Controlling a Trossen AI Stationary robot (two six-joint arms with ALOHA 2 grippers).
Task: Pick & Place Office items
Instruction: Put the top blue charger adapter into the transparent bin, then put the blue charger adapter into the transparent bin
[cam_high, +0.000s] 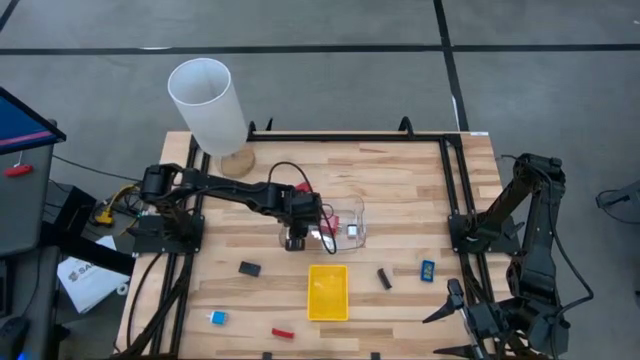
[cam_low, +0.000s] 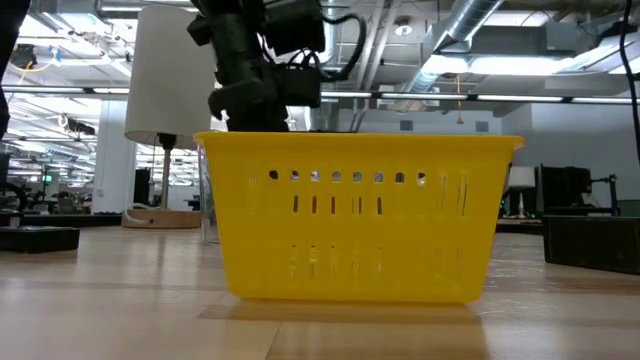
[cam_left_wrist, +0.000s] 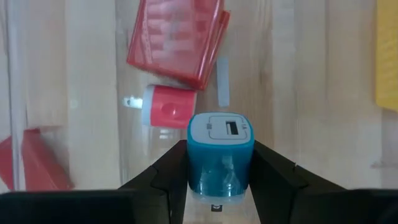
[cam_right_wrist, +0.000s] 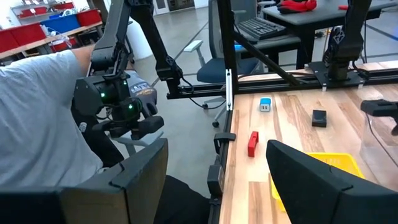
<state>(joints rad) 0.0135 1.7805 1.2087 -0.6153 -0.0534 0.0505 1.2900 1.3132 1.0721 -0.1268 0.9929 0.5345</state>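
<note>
- Near the front edge of the wooden table (cam_high: 400, 180) lie a small blue-and-white piece (cam_high: 217, 318) and a red stick (cam_high: 283, 333), apart from each other.
- A yellow tray (cam_high: 328, 292) sits just behind them, with black bits (cam_high: 250, 268) to either side.
- Mid-table, the left gripper (cam_left_wrist: 219, 177) hangs over a clear plastic tray (cam_high: 352, 212), jaws clamped on a blue-and-white charger cube (cam_left_wrist: 219, 155); red pieces (cam_left_wrist: 169, 107) lie below.
- The right gripper (cam_right_wrist: 217, 168) waits above the table's front right corner, jaws apart, holding nothing.
- A tall white cylinder (cam_high: 208, 104) stands at the back.

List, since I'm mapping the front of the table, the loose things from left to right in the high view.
Blue-and-white piece → black piece → red piece → yellow tray → black stick → blue piece.
</note>
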